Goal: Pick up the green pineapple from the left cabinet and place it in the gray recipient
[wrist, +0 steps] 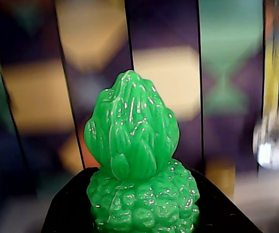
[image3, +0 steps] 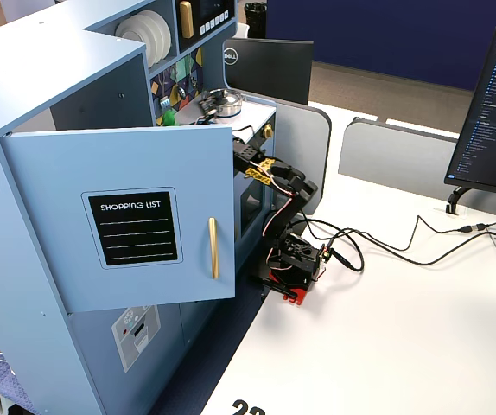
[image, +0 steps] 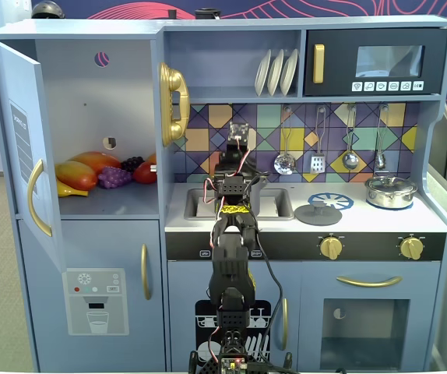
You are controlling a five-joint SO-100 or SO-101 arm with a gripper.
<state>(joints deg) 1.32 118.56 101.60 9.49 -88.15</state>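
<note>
The green pineapple (wrist: 137, 165) fills the wrist view, upright, its bumpy body clamped between my black jaws at the bottom edge. My gripper (wrist: 144, 213) is shut on it. In a fixed view my gripper (image: 239, 134) is raised over the sink (image: 274, 204), facing the tiled back wall; the arm hides the pineapple there. In the side fixed view a small green spot of the pineapple (image3: 168, 115) shows above the counter. The left cabinet (image: 91, 86) stands open, its door (image: 21, 148) swung out to the left. I cannot make out the gray recipient.
Orange, purple and red toy fruits (image: 103, 173) lie on the cabinet shelf. A low dark gray round piece (image: 318, 214) sits on the counter right of the sink, and a shiny silver lidded pot (image: 391, 191) further right. Utensils (image: 317, 160) hang on the tiled wall.
</note>
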